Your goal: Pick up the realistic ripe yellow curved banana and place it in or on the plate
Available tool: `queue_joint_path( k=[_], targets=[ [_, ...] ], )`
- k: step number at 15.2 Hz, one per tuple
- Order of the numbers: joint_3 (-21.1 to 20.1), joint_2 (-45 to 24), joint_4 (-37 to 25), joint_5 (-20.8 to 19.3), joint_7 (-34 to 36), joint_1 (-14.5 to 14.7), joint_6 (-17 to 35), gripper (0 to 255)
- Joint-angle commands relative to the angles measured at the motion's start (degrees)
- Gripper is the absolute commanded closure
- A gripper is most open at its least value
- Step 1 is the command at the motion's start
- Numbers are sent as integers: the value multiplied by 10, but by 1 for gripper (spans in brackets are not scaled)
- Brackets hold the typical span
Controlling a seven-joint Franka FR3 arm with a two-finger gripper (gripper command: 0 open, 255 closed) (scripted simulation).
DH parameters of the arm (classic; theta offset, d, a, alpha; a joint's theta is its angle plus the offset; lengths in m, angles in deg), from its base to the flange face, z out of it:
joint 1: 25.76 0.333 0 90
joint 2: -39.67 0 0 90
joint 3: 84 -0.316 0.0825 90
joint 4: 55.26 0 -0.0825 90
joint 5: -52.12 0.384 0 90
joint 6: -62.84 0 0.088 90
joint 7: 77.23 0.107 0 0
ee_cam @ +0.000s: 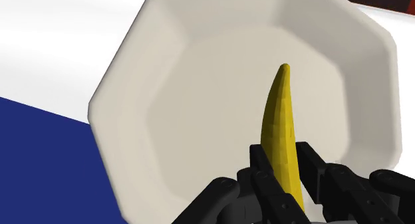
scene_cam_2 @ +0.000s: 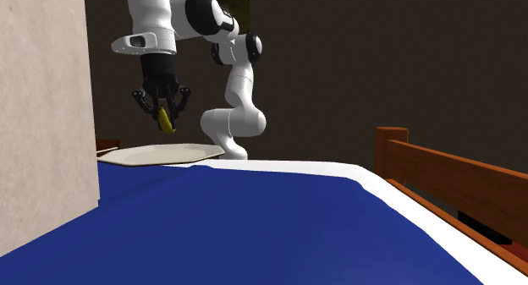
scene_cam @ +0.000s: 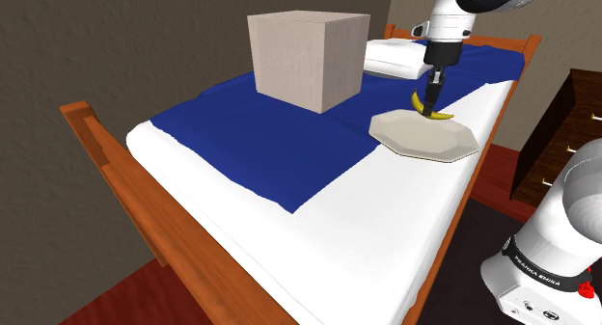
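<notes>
Banana (ee_cam: 282,133) hung clamped between the fingers (ee_cam: 261,166), long axis pointing down at the plate (ee_cam: 193,96) just below; I judged lowering came next.

A wooden-framed bed (scene_cam: 125,178) with white sheet (scene_cam: 386,236) and blue blanket (scene_cam: 280,140) spans mid-frame, dark brownish walls (scene_cam: 116,43) upper left, dark dresser (scene_cam: 569,121) far right.

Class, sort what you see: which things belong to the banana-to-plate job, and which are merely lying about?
Job: gripper, banana, plate.
Lying about: pale box, blue blanket, pillow, bed frame, dresser.
</notes>
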Motion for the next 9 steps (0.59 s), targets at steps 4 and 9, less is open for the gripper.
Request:
queue_joint_path(
  k=[4, 9],
  targets=[
    [4, -6, 36, -2, -3, -1, 41, 255],
    [7, -13, 65, -4, -4, -2, 77, 255]
  ],
)
